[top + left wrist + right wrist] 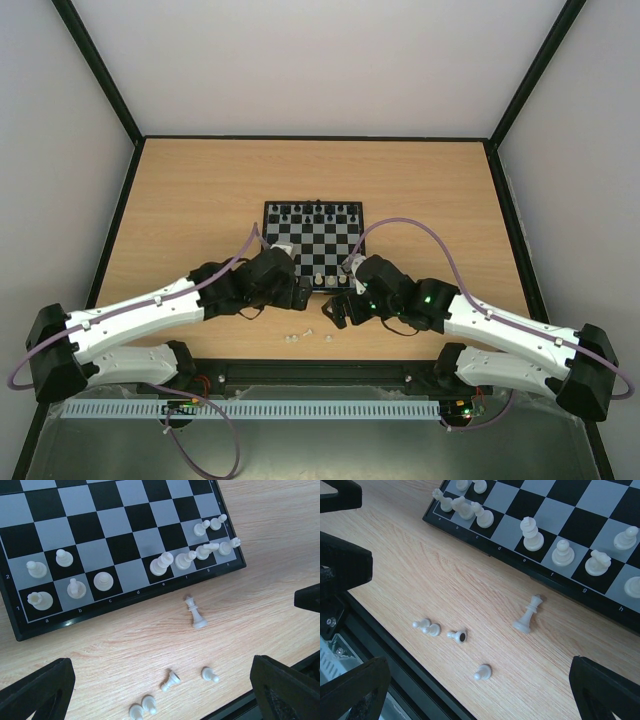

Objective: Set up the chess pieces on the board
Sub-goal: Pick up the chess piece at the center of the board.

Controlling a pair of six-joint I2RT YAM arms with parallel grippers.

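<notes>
Nearest: left gripper and right gripper, jaws wide apart, clamped on nothing, hovering over the table just short of the board.

Below them, off the board: five chess pieces. A tall one lying close to the near edge, four small ones scattered nearer the arms, two of these touching.

Further out, on the two near rows: more white pieces, all upright, each on its own square.

Farthest: black pieces, lined up along the far rows.

Likely trouble:
- Pinching a lying small piece off-centre and squirting it over the table's near edge.
- Catching the touching pair together.
- Sweeping the upright pieces with a wide finger while setting one down.
- Clashing the two arms, so close over the same patch.
</notes>
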